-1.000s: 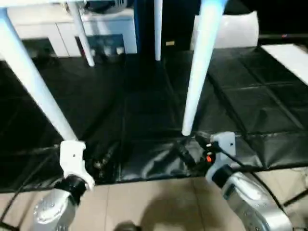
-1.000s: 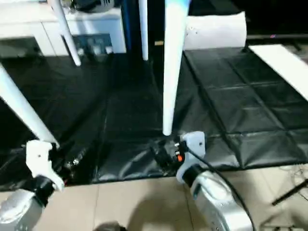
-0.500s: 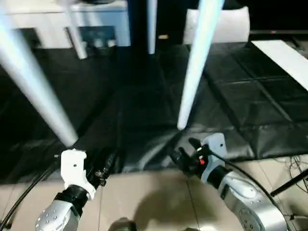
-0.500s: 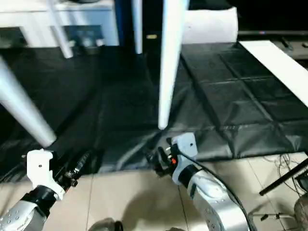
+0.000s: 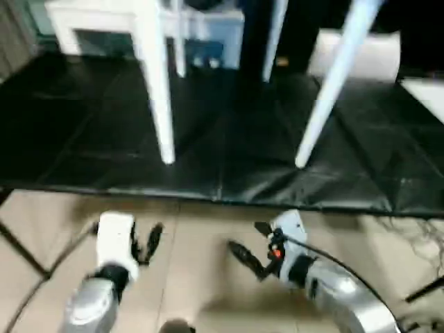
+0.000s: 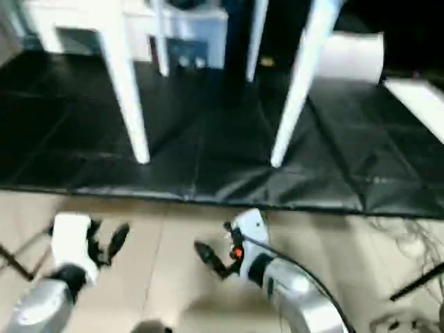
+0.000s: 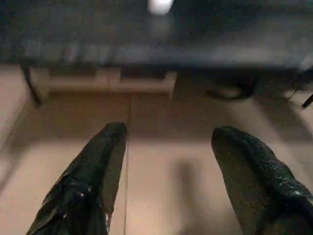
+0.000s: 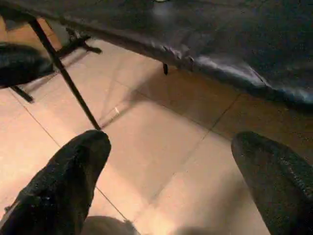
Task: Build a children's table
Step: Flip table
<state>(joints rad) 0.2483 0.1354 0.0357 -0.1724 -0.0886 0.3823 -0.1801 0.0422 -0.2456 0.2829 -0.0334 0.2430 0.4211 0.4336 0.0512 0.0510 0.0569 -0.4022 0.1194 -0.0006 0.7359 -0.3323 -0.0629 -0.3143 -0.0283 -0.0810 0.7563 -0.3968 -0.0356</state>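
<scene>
Left eye view: table point(image 5: 159, 83) upright on black mat point(image 5: 229, 159), well ahead of my grippers.
L gripper point(image 5: 143, 244) & R gripper point(image 5: 251, 244) both spread, empty, over tile floor point(image 5: 201, 243) by mat's near edge.

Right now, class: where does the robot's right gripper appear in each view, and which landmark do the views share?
Left eye view: right gripper, lower centre, open.
Right eye view, lower centre.
Right wrist view, fingers rising over tiles.
Left wrist view: not in it.
Shared landmark: black mat's front edge.
</scene>
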